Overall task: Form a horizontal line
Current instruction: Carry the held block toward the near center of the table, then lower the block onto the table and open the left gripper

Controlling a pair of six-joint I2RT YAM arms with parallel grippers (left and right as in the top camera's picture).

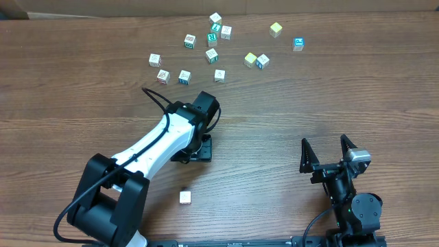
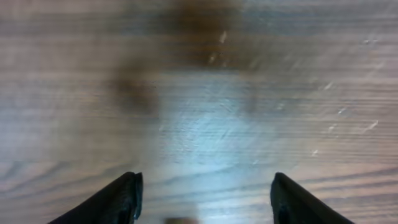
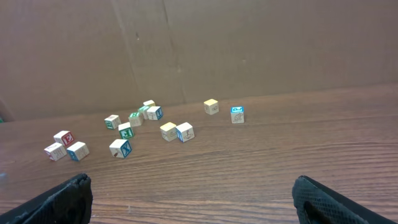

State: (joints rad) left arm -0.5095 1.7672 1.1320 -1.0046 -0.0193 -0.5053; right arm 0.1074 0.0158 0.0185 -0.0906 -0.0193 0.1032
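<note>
No straight row of four touching cubes shows in any view; the letter cubes lie loose. Several cubes are scattered across the far part of the table, among them a blue-faced one (image 1: 298, 44), a yellow one (image 1: 276, 29) and a cream one (image 1: 250, 60). One whitish cube (image 1: 184, 197) lies alone near the front. My left gripper (image 1: 195, 148) points down at mid-table; in the left wrist view it (image 2: 205, 186) is open over bare wood, with a blurred speck at the bottom edge. My right gripper (image 1: 328, 152) is open and empty at the front right.
In the right wrist view the open fingers (image 3: 193, 193) face the scattered cubes (image 3: 184, 131) and a brown cardboard wall (image 3: 249, 43) behind the table. The left arm's black cable (image 1: 156, 96) loops toward the cubes.
</note>
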